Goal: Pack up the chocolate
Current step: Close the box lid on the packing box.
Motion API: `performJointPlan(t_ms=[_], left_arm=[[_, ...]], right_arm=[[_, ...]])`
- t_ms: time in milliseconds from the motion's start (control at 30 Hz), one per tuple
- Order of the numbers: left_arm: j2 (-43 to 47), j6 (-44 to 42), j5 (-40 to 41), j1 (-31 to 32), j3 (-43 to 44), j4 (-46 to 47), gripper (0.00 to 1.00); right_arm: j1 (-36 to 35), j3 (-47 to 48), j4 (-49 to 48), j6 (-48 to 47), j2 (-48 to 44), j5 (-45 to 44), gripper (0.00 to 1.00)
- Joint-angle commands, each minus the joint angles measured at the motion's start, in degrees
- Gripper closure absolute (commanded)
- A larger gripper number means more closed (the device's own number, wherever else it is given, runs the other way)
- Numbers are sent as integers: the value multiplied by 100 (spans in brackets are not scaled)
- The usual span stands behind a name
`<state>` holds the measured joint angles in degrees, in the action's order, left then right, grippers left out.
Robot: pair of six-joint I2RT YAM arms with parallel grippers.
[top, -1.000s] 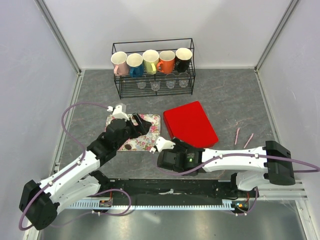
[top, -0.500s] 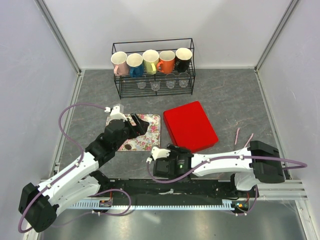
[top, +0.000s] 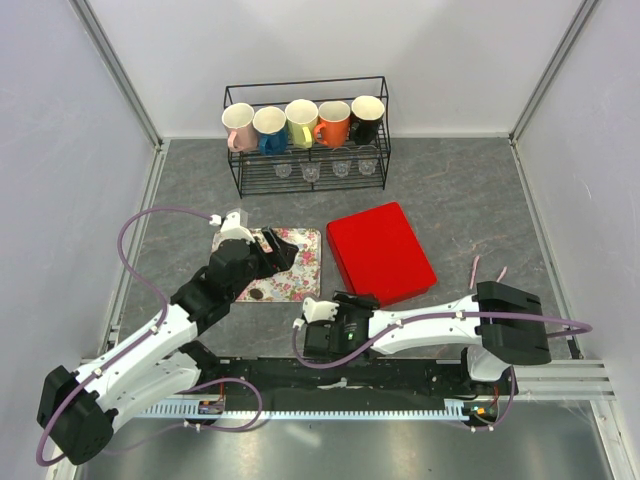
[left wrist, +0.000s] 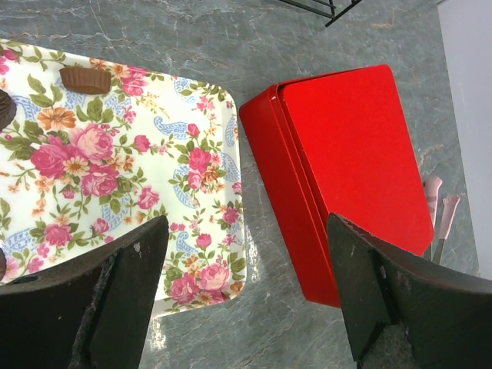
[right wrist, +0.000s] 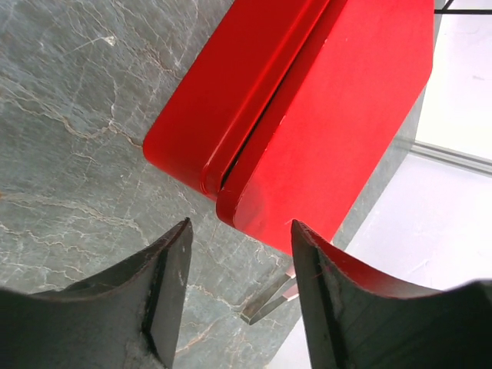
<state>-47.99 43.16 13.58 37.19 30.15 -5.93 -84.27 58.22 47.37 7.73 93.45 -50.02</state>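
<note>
The chocolate shows as a brown piece [left wrist: 85, 79] and a dark one [left wrist: 4, 108] on the floral tray [left wrist: 192, 154], with another dark piece [top: 256, 296] near the tray's [top: 300, 262] front edge. My left gripper [top: 278, 254] hovers over the tray, open and empty [left wrist: 246, 231], between the tray's corner and the red box [left wrist: 354, 161]. The red box [top: 380, 252] lies shut to the right of the tray. My right gripper [top: 350, 300] sits low in front of the box's near corner [right wrist: 307, 115], open with nothing between its fingers [right wrist: 240, 229].
A black wire rack [top: 305, 135] with several mugs and small glasses stands at the back. Two thin pink sticks [top: 487, 272] lie right of the box, also seen past it [left wrist: 438, 207]. White walls close in on both sides.
The right arm has lowered its gripper a little; its jaws have narrowed a little. The left arm has hardly moved.
</note>
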Motion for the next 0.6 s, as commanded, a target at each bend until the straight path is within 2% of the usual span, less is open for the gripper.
performJointPlan(t_ms=[0, 200, 400, 467, 567], left_arm=[[9, -158, 92, -28, 17, 57, 10], [-18, -150, 48, -28, 26, 101, 10], [-245, -97, -128, -28, -9, 303, 10], [-351, -27, -259, -28, -62, 408, 10], [-606, 96, -461, -28, -132, 567, 10]], right_arm=[[-2, 93, 88, 54, 121, -245, 42], [-2, 111, 123, 36, 200, -219, 59], [-2, 137, 44, -17, 165, -122, 71], [-11, 146, -18, -60, 156, -96, 72], [-2, 146, -97, -113, 165, -78, 80]])
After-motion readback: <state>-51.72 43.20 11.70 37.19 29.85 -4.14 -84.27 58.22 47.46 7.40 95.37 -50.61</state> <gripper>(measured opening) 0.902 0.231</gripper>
